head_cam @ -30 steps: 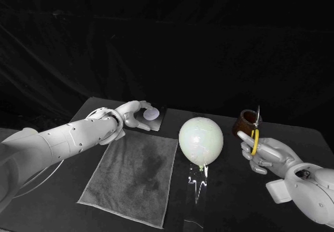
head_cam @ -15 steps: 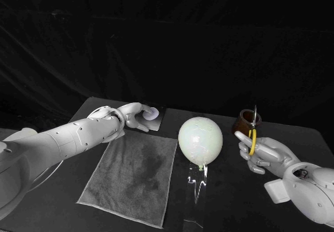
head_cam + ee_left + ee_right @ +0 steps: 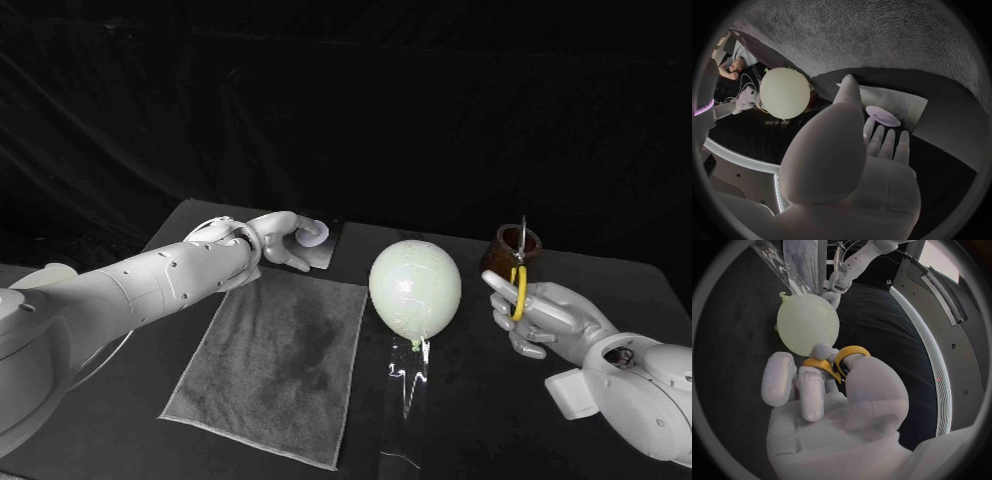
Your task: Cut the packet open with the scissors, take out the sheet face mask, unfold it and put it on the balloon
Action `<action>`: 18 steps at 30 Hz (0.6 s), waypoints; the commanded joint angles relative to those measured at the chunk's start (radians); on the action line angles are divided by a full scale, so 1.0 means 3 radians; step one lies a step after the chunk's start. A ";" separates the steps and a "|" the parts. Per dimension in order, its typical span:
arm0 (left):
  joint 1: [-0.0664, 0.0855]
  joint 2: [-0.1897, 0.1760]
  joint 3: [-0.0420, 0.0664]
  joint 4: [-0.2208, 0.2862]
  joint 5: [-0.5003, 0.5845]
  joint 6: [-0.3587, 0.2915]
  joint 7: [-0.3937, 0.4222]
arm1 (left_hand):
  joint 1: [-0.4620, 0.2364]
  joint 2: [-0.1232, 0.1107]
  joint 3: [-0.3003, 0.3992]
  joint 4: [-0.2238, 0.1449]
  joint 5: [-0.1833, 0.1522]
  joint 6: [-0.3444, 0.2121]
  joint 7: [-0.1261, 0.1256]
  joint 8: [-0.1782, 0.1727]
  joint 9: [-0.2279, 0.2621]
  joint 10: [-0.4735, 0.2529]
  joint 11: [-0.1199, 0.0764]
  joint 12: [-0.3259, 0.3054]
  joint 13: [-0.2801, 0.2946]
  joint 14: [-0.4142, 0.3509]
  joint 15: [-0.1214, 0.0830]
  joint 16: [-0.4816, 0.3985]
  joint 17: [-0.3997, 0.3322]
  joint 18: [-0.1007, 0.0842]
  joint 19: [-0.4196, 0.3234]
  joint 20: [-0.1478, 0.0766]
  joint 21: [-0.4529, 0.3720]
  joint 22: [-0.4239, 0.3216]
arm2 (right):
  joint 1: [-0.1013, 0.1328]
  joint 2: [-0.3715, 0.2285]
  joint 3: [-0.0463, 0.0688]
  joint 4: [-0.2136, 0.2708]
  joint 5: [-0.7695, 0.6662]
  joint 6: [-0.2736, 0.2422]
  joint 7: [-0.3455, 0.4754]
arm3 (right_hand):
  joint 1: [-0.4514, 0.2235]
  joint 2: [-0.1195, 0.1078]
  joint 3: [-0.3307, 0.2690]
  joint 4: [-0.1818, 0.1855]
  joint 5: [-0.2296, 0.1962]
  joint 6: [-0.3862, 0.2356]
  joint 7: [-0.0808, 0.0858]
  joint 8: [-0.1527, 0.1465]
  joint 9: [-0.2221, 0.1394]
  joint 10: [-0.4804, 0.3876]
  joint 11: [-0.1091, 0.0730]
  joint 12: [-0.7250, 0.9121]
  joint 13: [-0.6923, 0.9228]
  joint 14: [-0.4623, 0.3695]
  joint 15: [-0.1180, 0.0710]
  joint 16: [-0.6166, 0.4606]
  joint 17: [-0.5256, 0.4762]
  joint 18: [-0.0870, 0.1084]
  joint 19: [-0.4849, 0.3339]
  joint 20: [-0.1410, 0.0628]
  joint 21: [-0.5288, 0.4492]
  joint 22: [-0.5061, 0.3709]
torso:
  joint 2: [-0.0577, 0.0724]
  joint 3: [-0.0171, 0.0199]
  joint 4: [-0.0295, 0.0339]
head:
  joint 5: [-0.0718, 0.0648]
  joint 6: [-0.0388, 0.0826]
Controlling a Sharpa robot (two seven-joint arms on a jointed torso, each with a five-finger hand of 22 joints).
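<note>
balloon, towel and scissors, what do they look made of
Balloon: pale glossy rubber, probably latex; it shows highlights and a knotted neck. Towel: soft grey cloth, matte with a fuzzy nap. Scissors: yellow handles that look like plastic, thin blades that look like metal.

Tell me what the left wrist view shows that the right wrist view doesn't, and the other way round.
Left wrist view: the packet, lying flat just past the fingers of the left hand. Right wrist view: the yellow handles of the scissors, held in the right hand. Both: the balloon and the grey towel.
</note>
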 commanded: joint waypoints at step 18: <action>0.0003 0.0148 -0.0009 -0.0169 -0.0126 0.0158 -0.0139 | 0.0049 0.0253 0.0276 -0.0024 -0.0003 0.0207 0.0145 0.0066 0.0067 0.0363 0.0170 0.0042 0.0028 0.0267 -0.0005 0.0062 0.0064 0.0061 0.0088 -0.0010 0.0052 0.0017 | -0.0001 0.0021 0.0002 0.0021 -0.0101 0.0136 -0.0021 | -0.0156 0.0271 0.0012 0.0000 0.0006 0.1326 -0.0475 0.1466 0.0644 0.0937 -0.0499 0.2942 0.1278 0.0333 -0.0041 0.0023 0.0843 0.0021 0.0004 0.0002 0.0013 0.0296 | -0.0003 0.0003 0.0001 | -0.0006 -0.0026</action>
